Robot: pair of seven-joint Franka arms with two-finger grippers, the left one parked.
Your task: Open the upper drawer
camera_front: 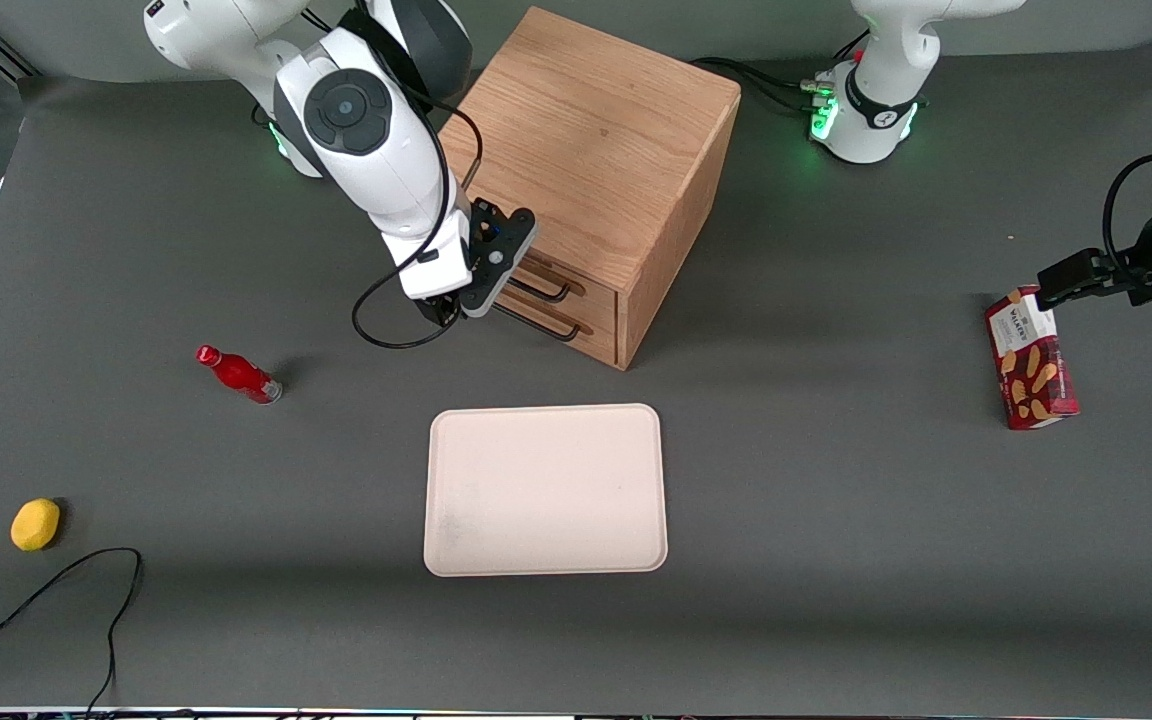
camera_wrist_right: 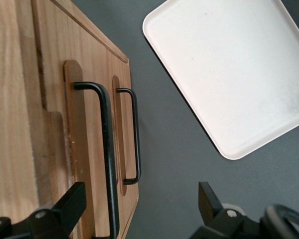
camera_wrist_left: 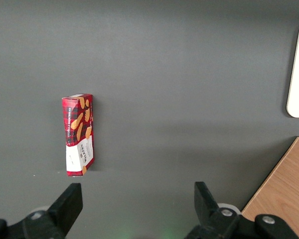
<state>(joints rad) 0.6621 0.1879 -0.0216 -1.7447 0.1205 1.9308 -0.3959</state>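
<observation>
Gripper above the upper drawer handle, fingers spread.

The gripper hangs in front of the oak cabinet, fingers apart well above the upper drawer handle; the tray lies at the cabinet's six o'clock.

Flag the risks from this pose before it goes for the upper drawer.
1. The gripper is open in front of the cabinet, but the upper drawer's handle sits below the fingers, not between them; closing now would miss it.
2. The bottom drawer's handle runs close alongside, so a small offset might grab the wrong bar.
3. The tray lies nearer the front camera than the drawers; a long pull could bring the arm over it.
</observation>
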